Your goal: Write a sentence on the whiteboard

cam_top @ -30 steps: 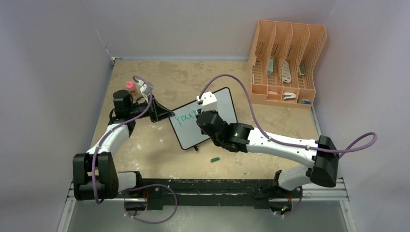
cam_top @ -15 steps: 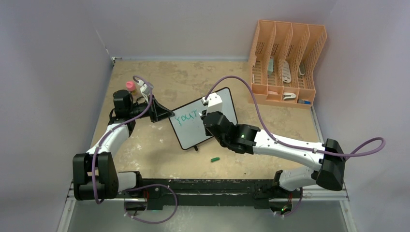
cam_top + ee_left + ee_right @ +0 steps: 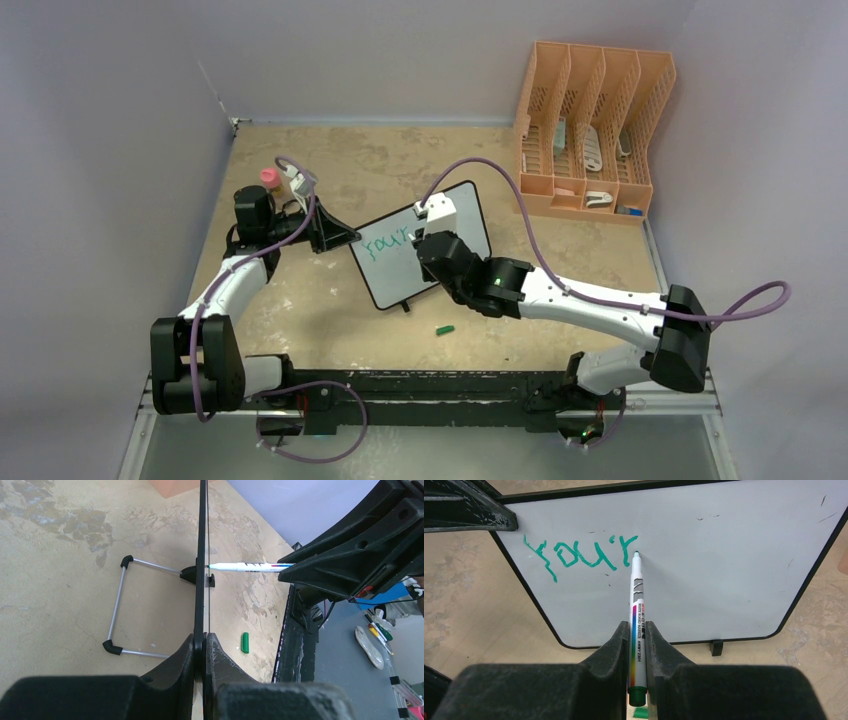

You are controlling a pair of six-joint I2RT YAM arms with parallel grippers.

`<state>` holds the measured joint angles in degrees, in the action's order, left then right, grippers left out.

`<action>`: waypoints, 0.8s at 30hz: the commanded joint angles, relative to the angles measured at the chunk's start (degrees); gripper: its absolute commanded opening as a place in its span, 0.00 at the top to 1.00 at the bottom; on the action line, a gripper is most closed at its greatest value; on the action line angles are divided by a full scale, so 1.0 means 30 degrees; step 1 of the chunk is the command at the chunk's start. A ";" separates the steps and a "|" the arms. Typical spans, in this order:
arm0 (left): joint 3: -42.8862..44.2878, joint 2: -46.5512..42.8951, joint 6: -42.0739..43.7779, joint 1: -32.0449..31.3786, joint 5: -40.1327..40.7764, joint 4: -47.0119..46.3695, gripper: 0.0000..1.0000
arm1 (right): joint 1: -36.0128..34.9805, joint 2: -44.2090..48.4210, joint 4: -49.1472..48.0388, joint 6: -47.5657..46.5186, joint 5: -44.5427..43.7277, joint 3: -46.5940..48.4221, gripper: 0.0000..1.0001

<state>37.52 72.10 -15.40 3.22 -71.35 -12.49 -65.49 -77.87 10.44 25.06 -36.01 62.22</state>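
Right gripper [image 3: 637, 626] is clenching a white marker [image 3: 636, 595] by its lower barrel. The marker's tip is apparently touching the whiteboard [image 3: 724, 570] just right of the last letter. Left gripper [image 3: 202, 639] is pinching the board's left edge, jaws closed on the black frame. The board is standing propped near the middle of the table [image 3: 400, 165], between both arms. Sentence [image 3: 579, 555] is showing as a single teal-green word at upper left. Green cap [image 3: 445, 328] is lying nearer the arm bases, apart from the board.
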 commanded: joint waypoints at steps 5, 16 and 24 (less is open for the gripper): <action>0.0473 0.0016 0.0562 -0.0272 -0.0591 0.0205 1.00 | 0.0064 -0.0236 -0.0551 0.0173 -0.0294 0.0326 1.00; 0.0473 0.0021 0.0562 -0.0278 -0.0606 0.0209 1.00 | 0.0356 -0.0152 0.0049 0.0420 -0.0757 0.0240 1.00; 0.0473 0.0021 0.0562 -0.0288 -0.0620 0.0208 1.00 | 0.0502 -0.0031 0.0314 0.0578 -0.1047 0.0201 1.00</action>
<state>37.52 72.10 -15.38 3.22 -71.24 -12.43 -64.93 -78.63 10.90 25.96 -36.47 62.22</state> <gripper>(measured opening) 0.050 0.150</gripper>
